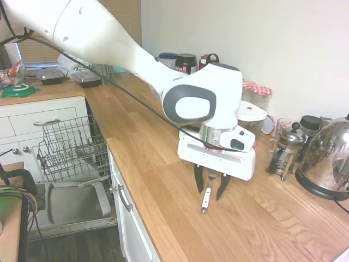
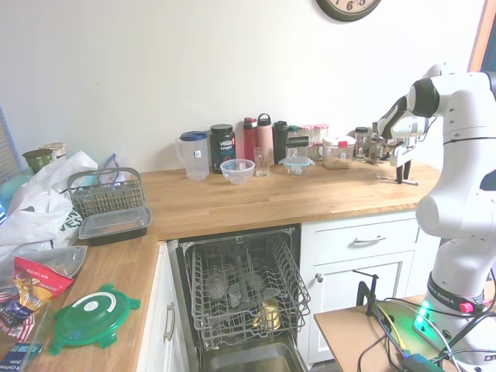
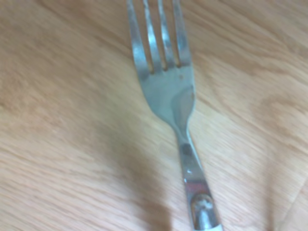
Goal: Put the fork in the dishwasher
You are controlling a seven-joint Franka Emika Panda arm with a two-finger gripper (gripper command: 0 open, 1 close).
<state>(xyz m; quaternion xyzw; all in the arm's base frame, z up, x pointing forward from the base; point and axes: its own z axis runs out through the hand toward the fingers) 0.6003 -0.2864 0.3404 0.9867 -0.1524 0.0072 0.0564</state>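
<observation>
One fork (image 1: 206,195) is seen lying flat on the wooden tabletop (image 1: 163,164), well in from its front edge and toward the end where the kettle (image 1: 327,158) and French press (image 1: 286,147) stand. The hand (image 1: 209,184) is lowered over it with its two dark fingers apart, one on each side of the metal neck, the tips just above or at the wood; nothing is clamped yet. In the wrist view the tines and neck (image 3: 166,86) are shown close up, four tines being counted, with the white handle beginning at the picture's edge.

The fork is judged to be light, stiff and not fragile, but the polished metal is likely to be slippery and it lies very low. A hold across the neck or upper handle is advised, closed firmly.

One dishwasher (image 2: 240,302) is open below the tabletop, with its wire rack (image 1: 71,147) pulled out and already part loaded.
</observation>
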